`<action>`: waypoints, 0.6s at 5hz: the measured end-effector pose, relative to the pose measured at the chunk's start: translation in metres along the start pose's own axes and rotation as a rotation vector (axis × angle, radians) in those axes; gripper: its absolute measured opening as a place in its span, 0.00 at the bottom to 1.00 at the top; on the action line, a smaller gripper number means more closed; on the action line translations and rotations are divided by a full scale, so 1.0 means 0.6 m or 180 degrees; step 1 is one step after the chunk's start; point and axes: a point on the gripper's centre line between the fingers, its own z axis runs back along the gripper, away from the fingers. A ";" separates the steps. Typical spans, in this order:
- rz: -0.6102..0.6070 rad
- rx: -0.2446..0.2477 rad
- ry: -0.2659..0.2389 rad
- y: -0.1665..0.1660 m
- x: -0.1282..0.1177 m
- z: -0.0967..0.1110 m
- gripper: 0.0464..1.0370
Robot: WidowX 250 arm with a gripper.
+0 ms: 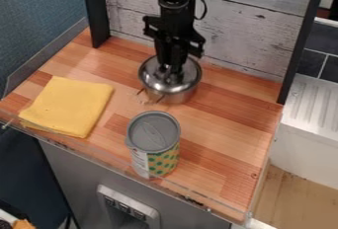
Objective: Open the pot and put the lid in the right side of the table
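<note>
In the camera view, my hand (173, 70) points down at the lid (151, 76), which sits on the pot (173, 97) near the middle of the worktop's (228, 109) back edge, and I cannot tell how far open my hand is or whether it grips anything.

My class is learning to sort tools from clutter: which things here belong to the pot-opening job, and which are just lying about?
Belong to the job:
- round silver metal pot
- its shiny metal lid, on the pot
- black robot gripper, at the lid
- wooden tabletop

Lying about:
- folded yellow cloth
- grey-topped cylindrical can, green-and-yellow patterned
</note>
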 end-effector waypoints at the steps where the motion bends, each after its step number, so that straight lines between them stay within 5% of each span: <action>1: -0.0248 0.0026 -0.0335 -0.044 0.004 0.064 0.24; 3: -0.0798 -0.0102 -0.0221 -0.134 -0.031 0.043 0.24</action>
